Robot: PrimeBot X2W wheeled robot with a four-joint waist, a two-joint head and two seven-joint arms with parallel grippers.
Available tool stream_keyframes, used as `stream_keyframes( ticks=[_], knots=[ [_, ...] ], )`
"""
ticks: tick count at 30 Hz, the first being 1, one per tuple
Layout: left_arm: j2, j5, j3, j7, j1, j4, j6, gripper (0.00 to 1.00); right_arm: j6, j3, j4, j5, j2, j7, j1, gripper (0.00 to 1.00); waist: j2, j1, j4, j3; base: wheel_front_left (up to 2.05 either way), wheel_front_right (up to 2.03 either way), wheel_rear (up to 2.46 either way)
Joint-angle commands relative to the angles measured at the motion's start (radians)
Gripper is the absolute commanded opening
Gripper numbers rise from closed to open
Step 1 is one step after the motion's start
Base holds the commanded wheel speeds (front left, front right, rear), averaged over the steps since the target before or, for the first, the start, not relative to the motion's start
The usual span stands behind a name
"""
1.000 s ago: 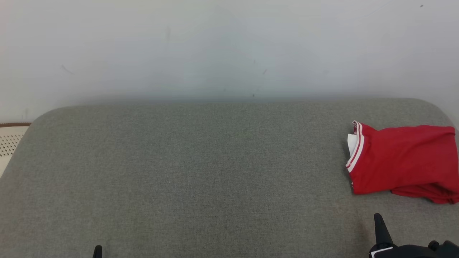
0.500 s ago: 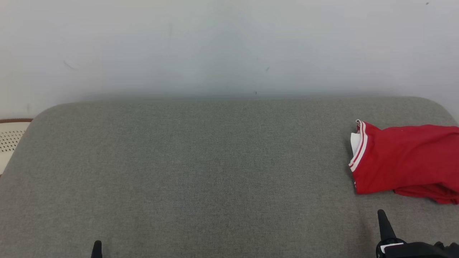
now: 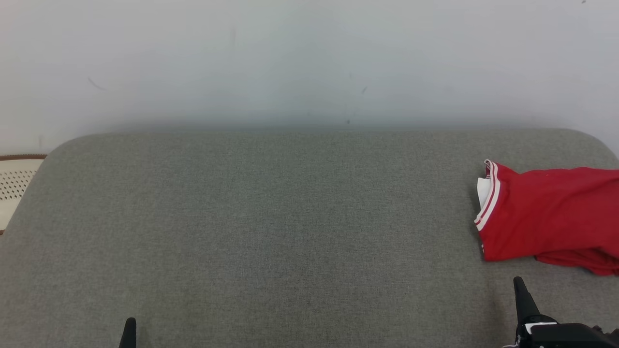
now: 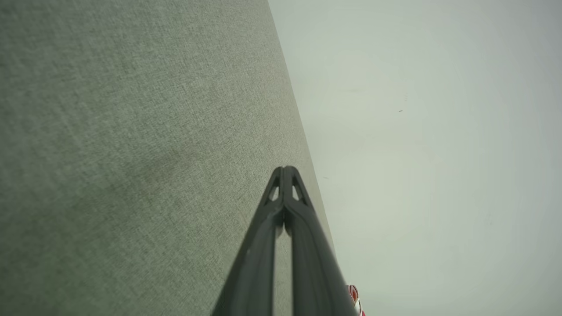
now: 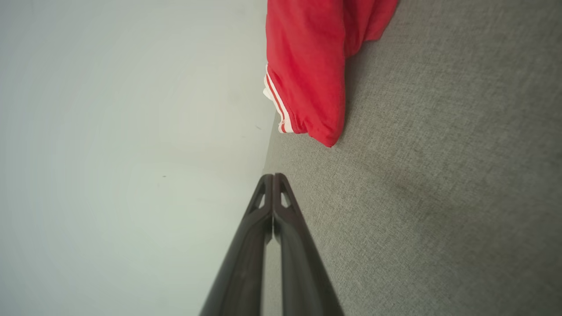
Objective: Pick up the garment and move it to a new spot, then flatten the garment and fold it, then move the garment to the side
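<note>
The garment (image 3: 551,215) is a red jersey folded into a bundle at the right side of the grey cushion (image 3: 271,222), its red-and-white striped trim facing left. It runs past the head view's right edge. The right wrist view has the garment (image 5: 311,66) lying ahead of my right gripper (image 5: 273,176), which is shut with nothing in it. In the head view the right gripper (image 3: 519,281) sits just in front of the garment, apart from it. My left gripper (image 3: 129,321) pokes up at the bottom left; its fingertips (image 4: 285,168) are shut together and hold nothing. A sliver of the garment (image 4: 354,295) shows at the bottom of the left wrist view.
A pale wall (image 3: 309,63) rises behind the cushion. A cream perforated object with a brown rim (image 3: 14,183) sits off the cushion's left end. The cushion's corners are rounded.
The whole head view has shifted a little, so the camera moved. Both grippers stay shut, and the garment lies as before.
</note>
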Motion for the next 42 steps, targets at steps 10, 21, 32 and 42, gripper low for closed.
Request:
stream_keyframes(
  ticks=[10,21,32,42],
  knots=[
    [0.007,-0.111,0.009,0.029,-0.021,-0.006,-0.017,0.0,0.0,-0.023,-0.016,0.106,0.006,0.027,-0.014,0.0,0.0,0.0,0.007,0.008,0.0,0.0,0.0],
    [0.007,-0.203,0.012,0.05,-0.026,-0.005,-0.026,0.0,0.0,-0.041,-0.021,0.192,0.011,0.05,-0.021,0.0,0.0,0.0,0.013,0.016,0.0,0.0,0.0],
    [0.007,-0.286,0.014,0.07,-0.037,-0.004,-0.033,0.0,0.0,-0.058,-0.026,0.273,0.015,0.071,-0.021,0.0,0.0,0.0,0.019,0.024,0.0,0.0,0.0],
    [0.007,-0.336,0.016,0.083,-0.042,-0.003,-0.036,0.0,0.0,-0.068,-0.029,0.322,0.018,0.082,-0.022,0.0,0.0,0.0,0.024,0.03,0.0,0.0,0.0]
  ],
)
